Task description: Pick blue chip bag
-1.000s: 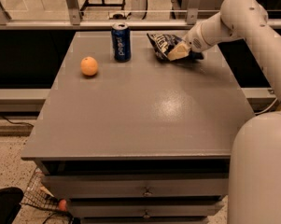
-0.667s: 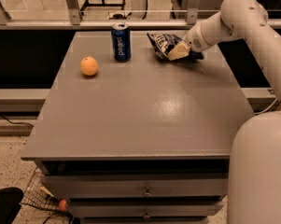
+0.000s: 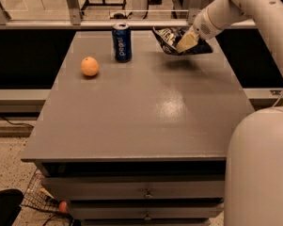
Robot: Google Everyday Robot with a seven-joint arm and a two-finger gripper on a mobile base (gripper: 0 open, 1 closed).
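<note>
Chip bag point(image 3: 165, 36), blue and crinkled, is tilted at the table's point(image 3: 145, 121) far right corner, gripped by the gripper point(image 3: 186, 43). It is probably light, soft and slippery; a crimped edge suits pinching. Can point(image 3: 121, 42) and orange point(image 3: 90, 66) are further left.

A: Where's the gripper point(image 3: 183, 45)?
B: Upper right of the view, pointing down and toward the view's left from a white wrist point(image 3: 206, 26).
A: Its fingers point(image 3: 186, 41)?
B: Tan, pinched on the bag point(image 3: 167, 36) near its middle.
A: And the arm point(image 3: 247, 6)?
B: It slopes in from the top right corner. The white body point(image 3: 261, 168) fills the lower right.
</note>
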